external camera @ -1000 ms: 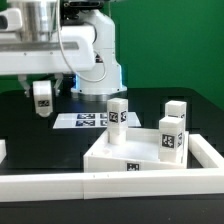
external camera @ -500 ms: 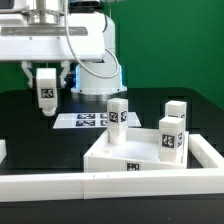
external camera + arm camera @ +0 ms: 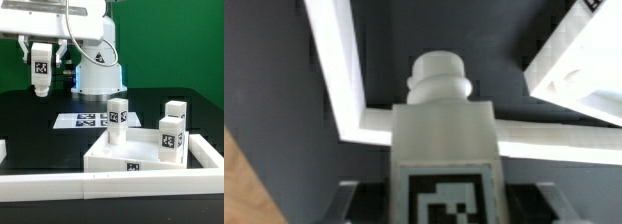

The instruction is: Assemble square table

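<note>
Risen higher: the hand [image 3: 41, 88] has lifted its short white blocky tagged plastic leg [image 3: 41, 67].
Gripped upright, the leg hangs well apart from the white rimmed square plastic slab [image 3: 120, 150] on the black worktop [image 3: 30, 125], toward the exterior view's left.

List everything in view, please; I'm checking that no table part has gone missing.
Tabletop: one, white square slab, front of the table.
Legs standing on tabletop: three, white, tagged.
Held leg: one, white, tagged, in the air at the exterior view's left.
Marker board: one, white, flat behind the tabletop.
Border bars: white, along front and sides.
Table: black.
Gripper: one, closed on held leg.
</note>
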Controlling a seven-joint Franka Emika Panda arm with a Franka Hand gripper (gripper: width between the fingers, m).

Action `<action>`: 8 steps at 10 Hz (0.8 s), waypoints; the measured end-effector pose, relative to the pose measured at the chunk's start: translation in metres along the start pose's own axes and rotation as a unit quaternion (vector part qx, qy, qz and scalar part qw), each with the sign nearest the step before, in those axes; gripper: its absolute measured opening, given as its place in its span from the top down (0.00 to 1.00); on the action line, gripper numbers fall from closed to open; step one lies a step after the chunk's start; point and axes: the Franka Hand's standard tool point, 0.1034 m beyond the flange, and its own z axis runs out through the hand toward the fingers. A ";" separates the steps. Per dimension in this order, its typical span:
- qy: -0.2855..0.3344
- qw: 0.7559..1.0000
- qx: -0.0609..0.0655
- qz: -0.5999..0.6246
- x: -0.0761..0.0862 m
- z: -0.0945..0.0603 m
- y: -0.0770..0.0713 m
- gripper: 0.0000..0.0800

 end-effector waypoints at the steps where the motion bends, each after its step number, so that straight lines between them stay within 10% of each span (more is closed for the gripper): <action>1: 0.003 1.000 0.010 0.014 0.008 -0.001 -0.014 0.64; 5: 0.054 0.997 0.045 0.021 0.070 -0.023 -0.082 0.64; 8: 0.055 0.998 0.040 0.011 0.069 -0.023 -0.082 0.64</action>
